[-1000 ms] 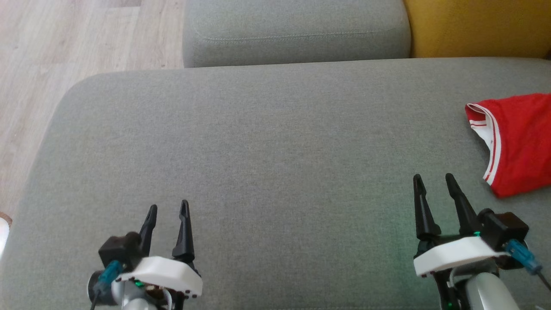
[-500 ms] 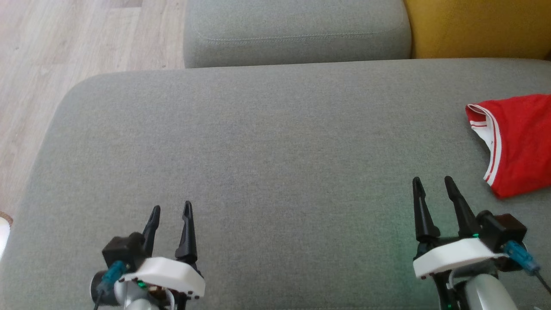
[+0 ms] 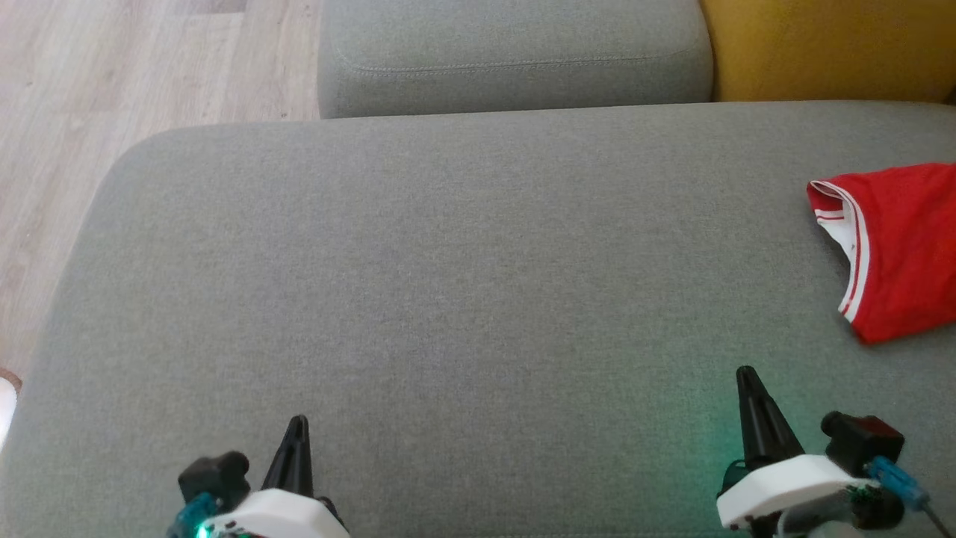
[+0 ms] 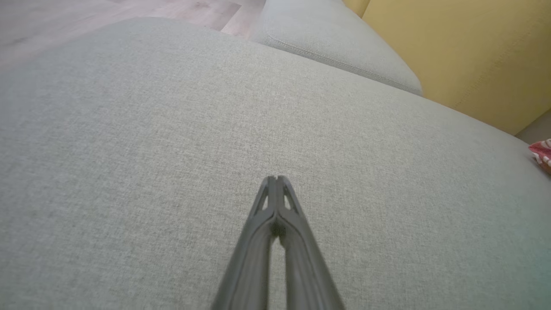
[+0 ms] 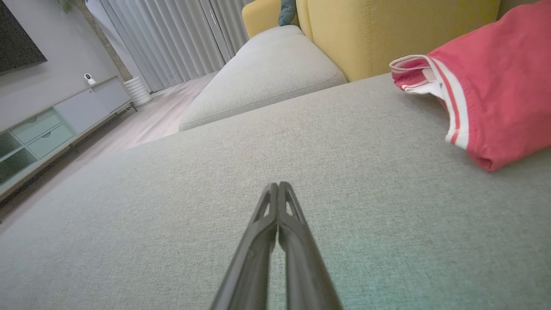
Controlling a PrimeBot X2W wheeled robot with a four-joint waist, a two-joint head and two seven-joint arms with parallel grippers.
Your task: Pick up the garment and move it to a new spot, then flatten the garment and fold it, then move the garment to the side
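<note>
head view: left gripper (image 3: 298, 432) and right gripper (image 3: 748, 385) are seen closed tight, empty, over the near part of the grey fabric sofa cushion (image 3: 448, 284); the red white-trimmed cloth garment (image 3: 900, 250) is laid on its right side | left wrist view: fingers pressed together, nothing held | right wrist view: fingers pressed together, garment apart, further right

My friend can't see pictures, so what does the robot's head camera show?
A red garment with white striped trim lies at the right edge of a wide grey fabric sofa cushion. The robot's left gripper and right gripper sit shut and empty near the bottom, apart from it.
</note>
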